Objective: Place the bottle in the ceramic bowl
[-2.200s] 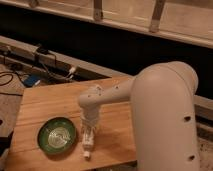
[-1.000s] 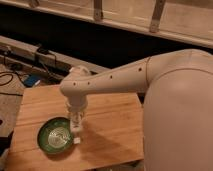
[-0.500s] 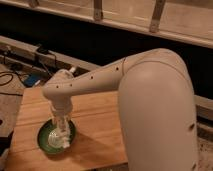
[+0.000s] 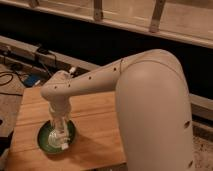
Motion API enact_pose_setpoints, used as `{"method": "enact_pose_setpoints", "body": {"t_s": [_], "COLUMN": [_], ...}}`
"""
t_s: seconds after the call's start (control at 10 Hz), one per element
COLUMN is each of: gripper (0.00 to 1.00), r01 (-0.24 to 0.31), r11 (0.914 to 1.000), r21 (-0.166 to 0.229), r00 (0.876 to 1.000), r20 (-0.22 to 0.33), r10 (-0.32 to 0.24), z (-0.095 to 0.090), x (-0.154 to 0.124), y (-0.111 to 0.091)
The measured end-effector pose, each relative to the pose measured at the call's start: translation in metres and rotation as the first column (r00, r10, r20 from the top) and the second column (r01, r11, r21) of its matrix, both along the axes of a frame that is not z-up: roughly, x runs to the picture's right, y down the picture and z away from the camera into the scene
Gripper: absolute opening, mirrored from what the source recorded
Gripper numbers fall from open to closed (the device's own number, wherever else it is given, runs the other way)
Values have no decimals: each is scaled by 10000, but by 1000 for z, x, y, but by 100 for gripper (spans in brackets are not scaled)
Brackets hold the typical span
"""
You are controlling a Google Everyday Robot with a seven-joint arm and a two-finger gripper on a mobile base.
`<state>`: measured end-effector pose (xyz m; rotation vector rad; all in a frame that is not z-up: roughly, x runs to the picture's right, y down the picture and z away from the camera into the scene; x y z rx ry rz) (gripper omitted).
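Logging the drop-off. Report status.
Gripper down over the green ceramic bowl. White bottle at the gripper, above the bowl's centre. Wooden table: nothing obstructing.

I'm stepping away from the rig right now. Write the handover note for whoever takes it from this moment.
Gripper: pointing down over the ceramic bowl, at the end of the arm that reaches in from the right.
Bottle: a pale slim shape at the gripper, over the bowl's right half. Whether it is held or already resting in the bowl cannot be made out.
Bowl: on the wooden table, near its front left corner.
Done: bottle brought over the bowl.
Left: confirm the bottle is down in the bowl, release it, lift the arm away.
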<state>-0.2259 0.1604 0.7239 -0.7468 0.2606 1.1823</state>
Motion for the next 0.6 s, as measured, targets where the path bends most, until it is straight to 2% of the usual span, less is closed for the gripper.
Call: {"method": "enact_pose_setpoints", "body": {"t_s": [0.2,0.4,0.5,0.6], "gripper": [57,75,80,80], "r01": [-25,-5,-12,-18], "r11": [10000,10000,10000,10000], "r21": [2,3,3,2], "r00": [10000,10000,10000,10000], "r20": [-21,-1,-7,-13], "r10": [25,5,12,18], "z": [0,0,0,0], "x": [2,0,1,1], "y": [-1,0,0,0]}}
